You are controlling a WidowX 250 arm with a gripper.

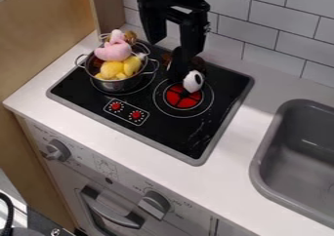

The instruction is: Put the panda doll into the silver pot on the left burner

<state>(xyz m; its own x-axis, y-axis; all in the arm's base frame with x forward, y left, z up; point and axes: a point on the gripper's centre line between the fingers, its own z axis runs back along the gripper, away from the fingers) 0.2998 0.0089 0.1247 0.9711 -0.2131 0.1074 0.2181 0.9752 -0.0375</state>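
And here's the pincer (pixel 171 49), hanging over the back of the black stovetop (pixel 166 137), its two fingers spread apart, released, nothing clasped between them. Right below it, there's the panda doll (pixel 194 81), down at the right burner (pixel 182 98), white head at the back edge of the red disc, dark body just behind. So the panda is outside the pot, over on the other burner!

Across to the left burner, and the silver pot (pixel 118 85) sits there, packed high: a pink plush toy (pixel 114 51) on top, yellow plush (pixel 112 68) bulging at the front, a bit of brown (pixel 130 36) poking up at the back. Something brown and dark lies behind the panda too; what it is, I can't tell.

Two small red knobs (pixel 135 114) are at the stovetop's front left. The white bench (pixel 225 179) runs around it, grey sink (pixel 259 157) off to the right, white tiles (pixel 274 35) behind, and a wooden panel (pixel 46 40) standing at the left.
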